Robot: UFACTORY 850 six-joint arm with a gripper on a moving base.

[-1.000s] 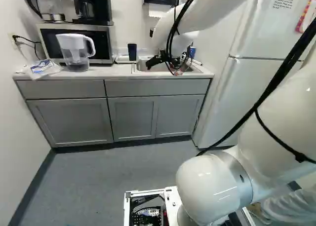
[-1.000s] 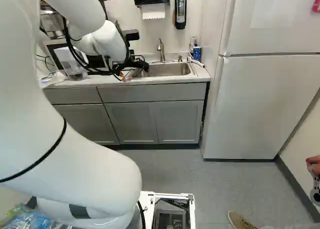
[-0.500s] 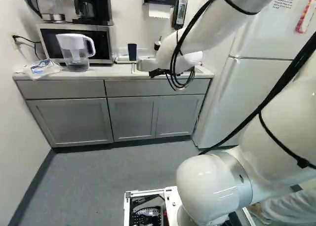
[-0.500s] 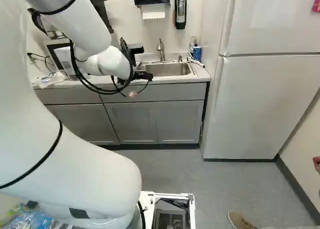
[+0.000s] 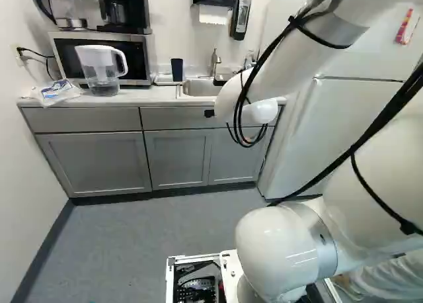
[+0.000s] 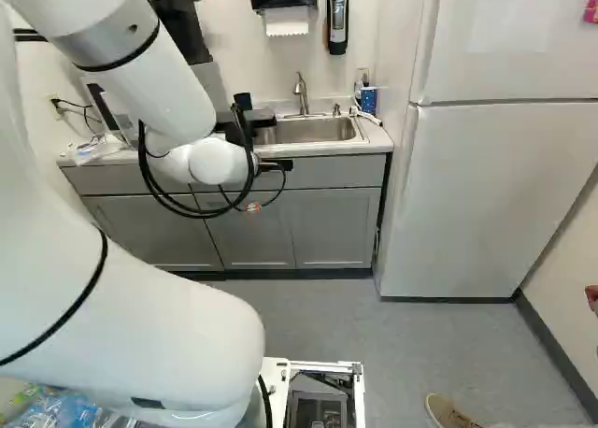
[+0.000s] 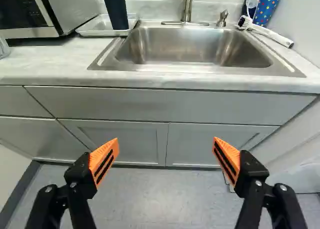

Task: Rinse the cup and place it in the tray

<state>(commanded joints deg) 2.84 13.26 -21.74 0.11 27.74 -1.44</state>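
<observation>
My gripper (image 6: 276,165) shows in the right base view only as a small black part beyond the white wrist, in front of the counter. In the wrist view the gripper (image 7: 166,158) is wide open, nothing between its orange pads, with cabinet doors and floor beyond. A dark blue cup (image 5: 177,69) stands on the white tray (image 5: 164,81), left of the sink. Ahead of the gripper in the wrist view, the cup (image 7: 115,9) rests on the tray (image 7: 102,26) beside the steel sink (image 7: 190,46); its top is cut off there. The tap (image 6: 301,92) rises behind the sink.
A microwave (image 5: 102,58) and water pitcher (image 5: 100,70) stand left of the tray. A dotted cup (image 7: 266,10) and brush (image 7: 270,35) lie at the sink's right. The counter's front edge (image 7: 165,86) runs ahead of the gripper. The refrigerator (image 6: 486,194) stands right.
The arm has drawn back from the sink and lowered, its wrist now in front of the cabinets. Sink and tap have come into sight in the left base view. The cup has stayed on the tray.
</observation>
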